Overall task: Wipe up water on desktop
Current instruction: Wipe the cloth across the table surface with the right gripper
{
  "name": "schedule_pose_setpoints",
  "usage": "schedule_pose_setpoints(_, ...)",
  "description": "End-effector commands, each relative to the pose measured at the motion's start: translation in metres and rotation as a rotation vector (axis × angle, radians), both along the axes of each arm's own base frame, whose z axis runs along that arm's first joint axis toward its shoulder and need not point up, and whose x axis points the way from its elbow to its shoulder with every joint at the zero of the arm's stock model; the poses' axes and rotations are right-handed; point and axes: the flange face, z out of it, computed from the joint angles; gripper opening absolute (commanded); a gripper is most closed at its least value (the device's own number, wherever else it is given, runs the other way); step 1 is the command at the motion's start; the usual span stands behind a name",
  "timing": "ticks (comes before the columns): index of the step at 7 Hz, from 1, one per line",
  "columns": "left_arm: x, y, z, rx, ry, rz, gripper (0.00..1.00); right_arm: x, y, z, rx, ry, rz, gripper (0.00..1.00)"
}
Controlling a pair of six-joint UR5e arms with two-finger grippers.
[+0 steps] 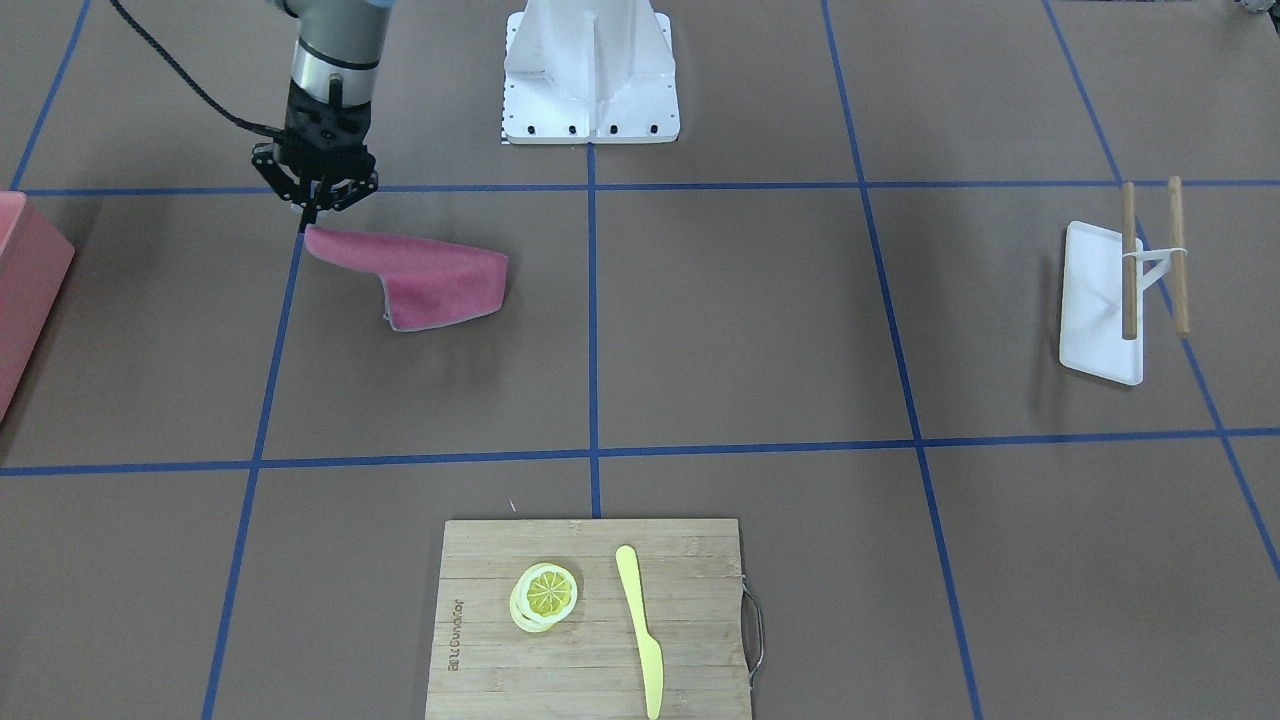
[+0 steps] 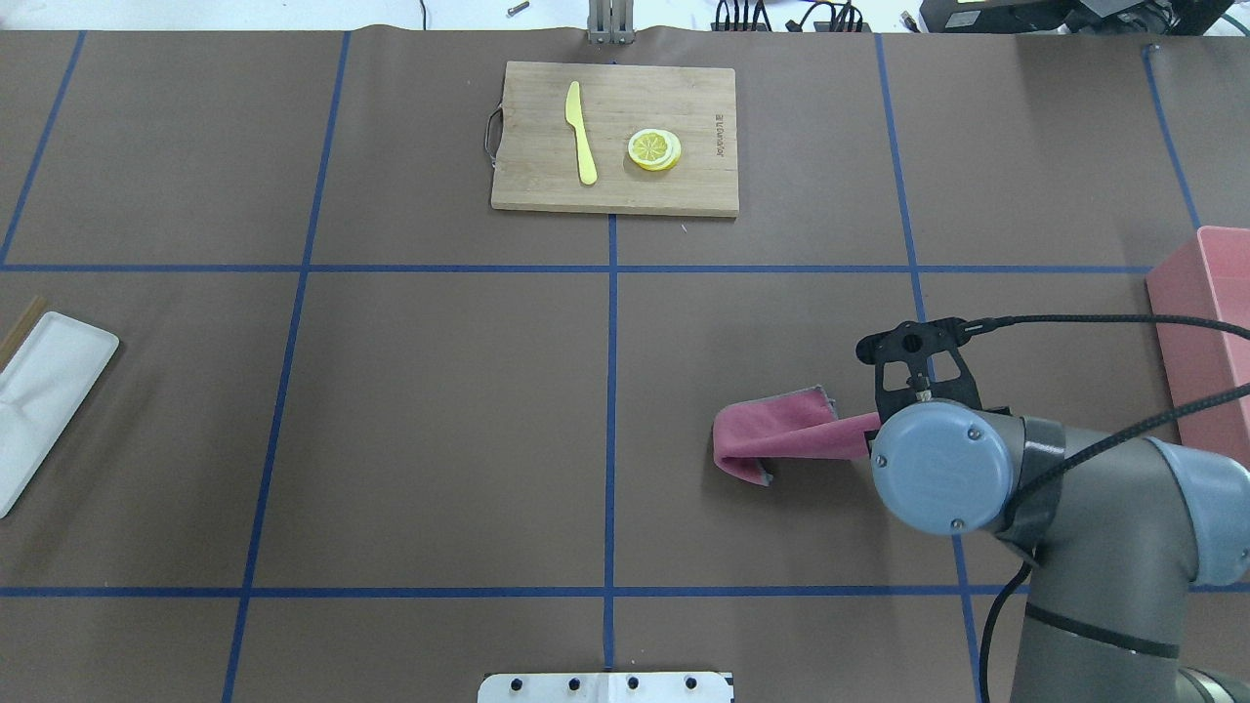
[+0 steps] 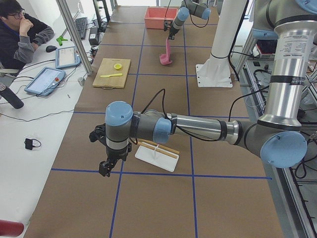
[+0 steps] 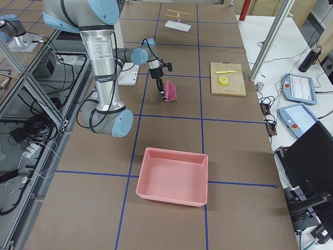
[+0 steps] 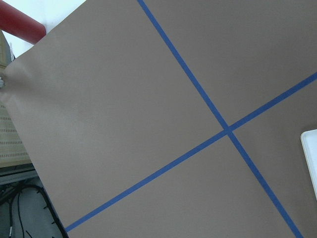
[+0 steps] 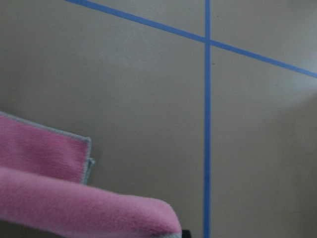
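Note:
The brown desktop (image 1: 740, 320) is crossed by blue tape lines; I see no water on it. My right gripper (image 1: 311, 212) is shut on one corner of a pink cloth (image 1: 420, 280) and holds that corner up. The rest of the cloth hangs down and rests folded on the desktop. The cloth also shows in the overhead view (image 2: 771, 434) and the right wrist view (image 6: 59, 198). My left gripper (image 3: 105, 168) shows only in the exterior left view, well above the desktop near a white tray (image 3: 156, 156). It is open.
A bamboo cutting board (image 1: 560, 660) carries lemon slices (image 1: 545, 595) and a yellow knife (image 1: 640, 630). A pink bin (image 2: 1206, 322) stands beyond the cloth on my right. The white tray (image 1: 1095, 300) holds two wooden sticks (image 1: 1128, 260). An operator (image 3: 22, 29) sits beside the table.

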Motion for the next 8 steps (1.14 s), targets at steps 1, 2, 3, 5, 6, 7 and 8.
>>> schedule_pose_setpoints(1, 0.0, 0.002, 0.005, -0.016, 0.003, -0.009, 0.99, 0.015, -0.057, 0.015, 0.001, -0.054, 0.033, 0.0)
schedule_pose_setpoints(2, 0.002, 0.003, 0.005, -0.078, 0.044, -0.091, 0.98, -0.01, -0.08, -0.006, 0.03, -0.18, 0.047, 0.0)
schedule_pose_setpoints(3, 0.006, 0.003, 0.001, -0.175, 0.126, -0.219, 0.99, -0.037, -0.098, -0.035, 0.035, -0.264, 0.083, 0.0)
schedule_pose_setpoints(5, 0.009, 0.012, 0.008, -0.228, 0.158, -0.267, 0.99, -0.103, -0.098, -0.101, 0.007, -0.507, 0.214, 0.0)
schedule_pose_setpoints(6, 0.01, 0.013, 0.01, -0.24, 0.173, -0.263, 0.99, -0.12, -0.076, -0.131, -0.033, -0.608, 0.258, 0.0)
schedule_pose_setpoints(7, 0.012, 0.014, 0.018, -0.265, 0.175, -0.27, 0.99, -0.13, -0.051, -0.151, -0.058, -0.659, 0.268, 0.0)
schedule_pose_setpoints(8, 0.016, 0.014, 0.033, -0.298, 0.179, -0.265, 0.98, -0.123, -0.028, -0.155, -0.056, -0.638, 0.252, 0.0)
